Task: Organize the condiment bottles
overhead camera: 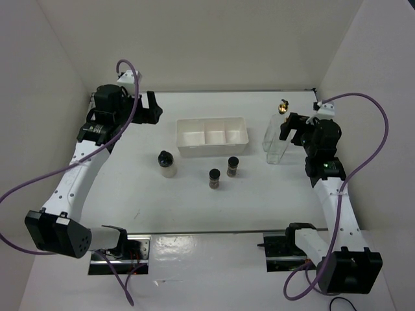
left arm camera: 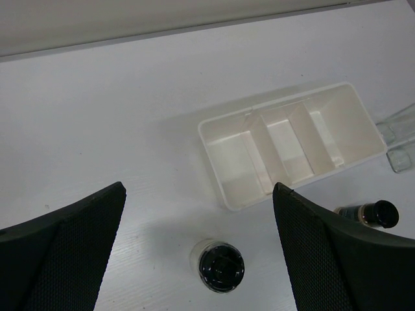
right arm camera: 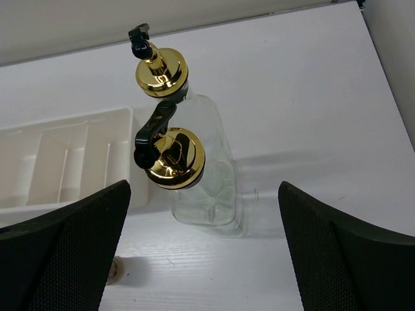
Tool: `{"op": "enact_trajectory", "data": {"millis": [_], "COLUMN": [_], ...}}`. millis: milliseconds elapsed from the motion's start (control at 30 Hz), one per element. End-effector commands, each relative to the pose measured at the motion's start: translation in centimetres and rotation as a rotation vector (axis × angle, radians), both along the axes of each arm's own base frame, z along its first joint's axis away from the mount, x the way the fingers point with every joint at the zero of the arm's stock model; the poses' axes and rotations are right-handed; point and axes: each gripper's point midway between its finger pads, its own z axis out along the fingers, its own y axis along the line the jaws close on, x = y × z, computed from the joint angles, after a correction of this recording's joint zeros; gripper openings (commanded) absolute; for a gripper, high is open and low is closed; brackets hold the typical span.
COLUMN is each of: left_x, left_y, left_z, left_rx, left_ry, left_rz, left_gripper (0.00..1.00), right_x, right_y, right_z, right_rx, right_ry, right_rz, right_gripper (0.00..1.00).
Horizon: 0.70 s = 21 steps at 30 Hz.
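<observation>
Two tall clear glass bottles with gold spouts [overhead camera: 277, 139] stand side by side just right of the white tray [overhead camera: 211, 123]. In the right wrist view they show as a near bottle [right arm camera: 174, 157] and a far bottle [right arm camera: 161, 71]. My right gripper [overhead camera: 290, 126] [right arm camera: 204, 186] hangs open above and beside them, touching neither. A whitish black-capped jar [overhead camera: 166, 163] [left arm camera: 219, 264] stands in front of the tray's left end. Two small dark jars [overhead camera: 214, 178] [overhead camera: 232, 166] stand in front of its middle; one of them [left arm camera: 369, 212] shows in the left wrist view. My left gripper [overhead camera: 153, 109] [left arm camera: 198, 189] is open, high at the far left.
The three-compartment tray [left arm camera: 214, 139] [right arm camera: 65, 123] holds nothing. White walls close in the table at the back and both sides. Both arm bases sit on a metal strip [overhead camera: 207, 233] at the near edge.
</observation>
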Motion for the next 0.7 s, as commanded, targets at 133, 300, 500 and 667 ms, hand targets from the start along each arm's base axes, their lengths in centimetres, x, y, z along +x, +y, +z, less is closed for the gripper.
{"op": "enact_trajectory", "data": {"millis": [133,300,500,667], "left_x": [0.9,1.2,1.7,2.0], "left_y": [0.2,0.5,0.6,0.7], "left_z": [0.2,0.2,-0.1,0.0], "left_rx": [0.027,0.042,0.047,0.058], "left_ry": [-0.037,-0.04,-0.03,-0.034], "left_rz": [0.0,0.016,0.024,0.03], "left_gripper": [1.0,1.0,1.0,1.0], "right_x": [1.9,2.7,3.5,3.8], "right_y": [0.6,0.7,0.7,0.6], "right_z": [0.3,-0.3,-1.5,-1.6], "right_rx": [-0.032,-0.04,-0.036,-0.047], "right_ry": [-0.042,-0.032,-0.004,-0.005], "right_rz": [0.019,0.003,-0.009,-0.015], "right_gripper": [0.98,0.98,0.98,0.95]}}
